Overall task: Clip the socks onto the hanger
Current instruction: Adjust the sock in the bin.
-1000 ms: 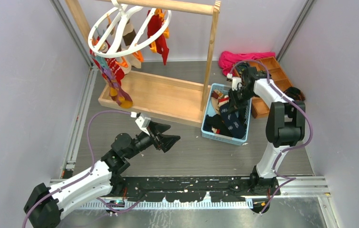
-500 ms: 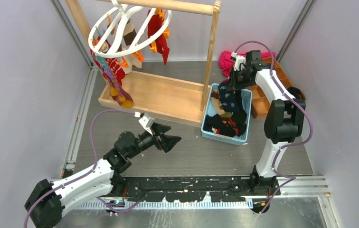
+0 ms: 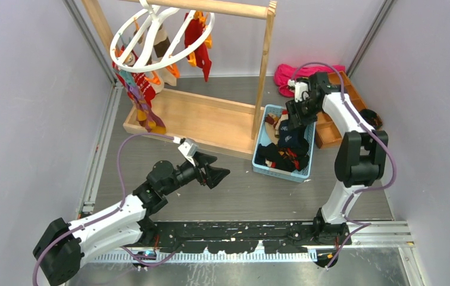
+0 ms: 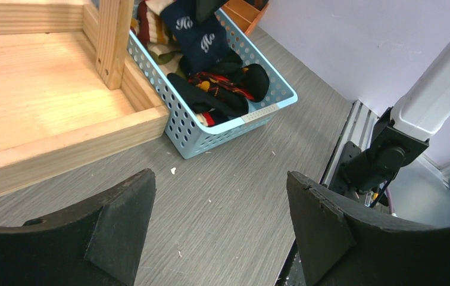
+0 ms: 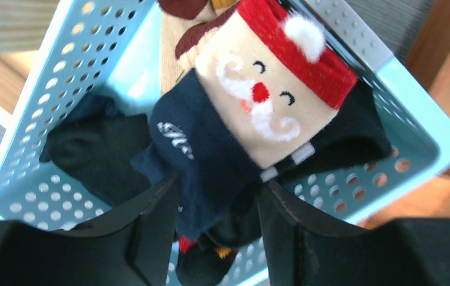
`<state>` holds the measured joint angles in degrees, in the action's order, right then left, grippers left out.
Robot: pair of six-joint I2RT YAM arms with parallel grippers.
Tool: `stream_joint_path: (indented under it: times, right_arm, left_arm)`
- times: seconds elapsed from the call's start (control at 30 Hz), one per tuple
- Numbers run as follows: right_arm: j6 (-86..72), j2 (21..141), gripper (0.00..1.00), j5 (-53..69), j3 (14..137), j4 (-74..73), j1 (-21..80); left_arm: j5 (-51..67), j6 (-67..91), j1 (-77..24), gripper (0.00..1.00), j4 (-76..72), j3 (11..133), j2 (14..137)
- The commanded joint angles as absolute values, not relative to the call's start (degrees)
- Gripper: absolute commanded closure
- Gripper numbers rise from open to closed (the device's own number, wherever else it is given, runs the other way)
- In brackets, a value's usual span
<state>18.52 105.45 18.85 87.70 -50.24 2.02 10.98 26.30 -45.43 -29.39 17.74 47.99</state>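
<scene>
Right wrist view alone reveals Santa-face sock [image 5: 270,101] atop navy sock [image 5: 199,161], the latter between right hand's opening fingers; left hand [image 4: 219,190] spread.

The table [image 3: 240,199] is surveyed from high behind, while the blue basket [image 3: 279,172], shared by all views, is seen obliquely from afar at the left wrist and closely downward at the right.

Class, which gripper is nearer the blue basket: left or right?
Right. The right gripper hangs over the basket's far end, opening around a navy sock. The left gripper hovers open above the table, off to the basket's left.
</scene>
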Motion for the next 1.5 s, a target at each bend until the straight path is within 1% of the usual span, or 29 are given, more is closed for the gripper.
stream_joint_path:
  times: [0.0,0.1,0.17,0.3,0.4,0.57,0.67,0.7,0.77,0.8,0.87,0.93,0.97,1.03,1.1,1.23,1.47]
  right_arm:
    - [22.9,92.9,0.40,18.6,86.7,-49.7,1.7]
    - [25.2,88.9,0.30,24.9,83.6,-49.1,2.0]
    - [26.0,88.5,0.26,29.8,81.2,-49.1,3.3]
    - [24.7,93.0,0.26,32.3,77.3,-48.7,8.1]
    - [20.6,96.8,0.27,31.2,74.3,-44.1,9.5]
    - [18.1,102.2,0.27,23.7,70.7,-39.5,10.5]
    - [17.5,105.1,0.30,20.6,70.1,-38.8,11.0]
    - [17.5,106.0,0.31,19.2,69.9,-38.6,11.3]
    - [17.6,107.5,0.38,16.8,69.9,-38.4,11.5]
    - [17.6,107.9,0.45,15.7,70.1,-38.3,11.5]
    - [17.5,107.5,0.62,14.6,70.5,-38.1,11.4]
    - [16.8,105.2,0.82,14.7,70.8,-37.2,11.1]
    - [16.2,103.7,0.88,14.7,71.0,-36.5,10.7]
    - [15.0,100.2,0.96,15.3,72.0,-35.4,9.4]
    - [13.5,97.5,0.98,16.8,73.6,-34.8,7.6]
    - [10.3,94.4,0.99,21.1,77.1,-33.8,4.0]
    - [7.9,96.5,0.97,22.3,80.5,-34.1,2.7]
  left_arm:
    - [11.3,24.5,-45.7,0.18,-29.6,20.2,46.3]
    - [10.8,24.3,-45.7,0.18,-28.5,20.2,45.2]
    - [10.6,24.3,-45.8,0.18,-28.1,20.2,44.6]
    - [10.5,24.5,-45.7,0.18,-27.4,20.1,43.4]
    - [10.3,24.9,-45.7,0.19,-26.9,19.7,42.2]
    - [9.4,25.3,-45.7,0.18,-26.5,18.5,40.1]
    - [9.2,25.3,-45.7,0.18,-26.6,18.3,39.7]
    - [9.2,25.3,-45.7,0.18,-26.6,18.2,39.7]
    - [9.4,25.4,-45.8,0.18,-26.6,18.2,39.6]
    - [9.5,25.3,-45.7,0.18,-26.6,18.2,39.5]
    - [9.5,25.3,-45.7,0.18,-26.3,18.1,39.0]
    - [9.4,25.2,-45.7,0.18,-25.5,18.0,38.1]
    - [9.3,25.1,-45.7,0.18,-25.1,17.9,37.7]
    - [9.0,24.9,-45.7,0.18,-23.9,17.8,36.7]
    - [8.6,24.6,-45.7,0.18,-23.1,17.8,35.7]
    - [8.4,24.3,-45.7,0.18,-22.5,17.8,35.1]
    - [8.5,24.6,-45.7,0.18,-23.1,17.9,35.6]
